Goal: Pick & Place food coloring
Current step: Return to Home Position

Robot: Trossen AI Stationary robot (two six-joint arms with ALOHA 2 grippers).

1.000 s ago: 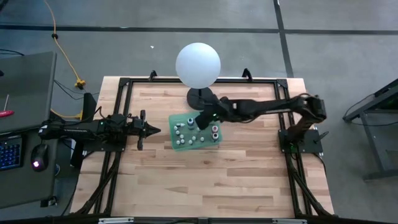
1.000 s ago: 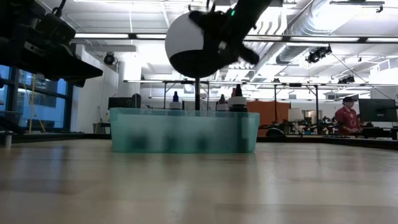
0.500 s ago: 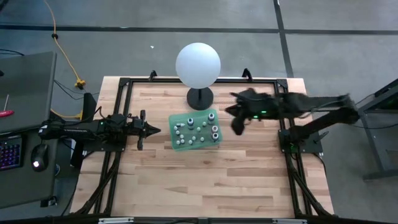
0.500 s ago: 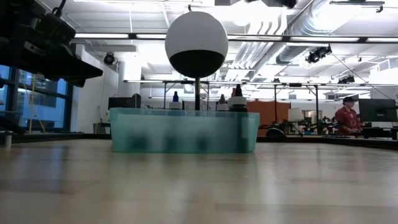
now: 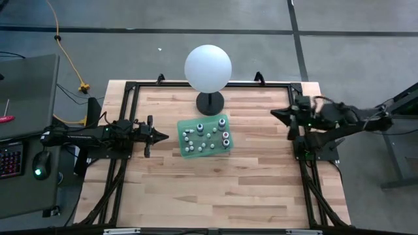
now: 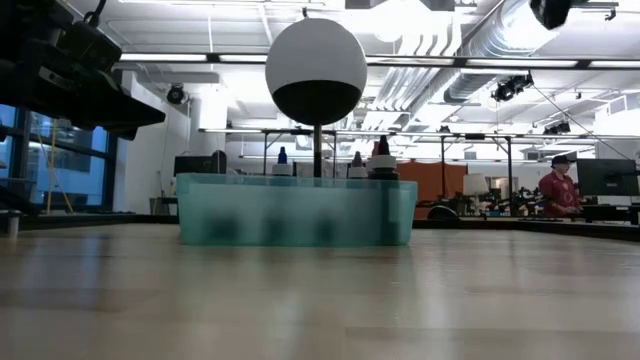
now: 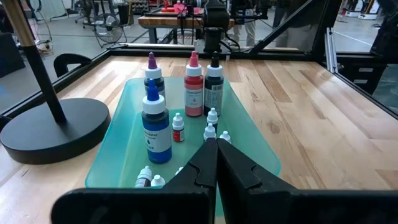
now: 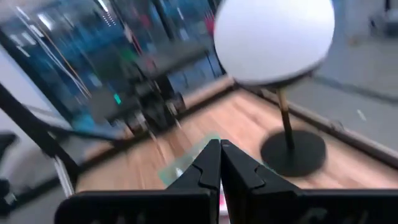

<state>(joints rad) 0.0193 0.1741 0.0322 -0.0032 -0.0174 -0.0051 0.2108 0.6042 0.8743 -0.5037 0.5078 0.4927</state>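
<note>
Right pincer (image 8: pixel 219 147) withdrawn from green plastic bin (image 6: pixel 296 210), apparently clenched | left pincer (image 7: pixel 211 143) clenched near bin | whitish food coloring bottles (image 5: pixel 210 135) inside

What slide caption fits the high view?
Food coloring bottles in the green bin; left hand and right hand shut, either side.

Grey concrete floor (image 5: pixel 144 46) w/ dark seams all round the wood worktop (image 5: pixel 215 189). Yellow cable (image 5: pixel 82 86) trails on floor at left, nr a desk (image 5: pixel 29 85) w/ keyboard (image 5: pixel 8 160) & mouse (image 5: pixel 38 173). Low view: big open workshop, exposed ducts (image 6: pixel 480 40) & strip lights (image 6: pixel 170 57) overhead, tall windows (image 6: pixel 40 180) at left, orange cabinet (image 6: pixel 432 185) behind, person in red (image 6: pixel 558 190) by a monitor (image 6: pixel 610 178) far right.
</note>
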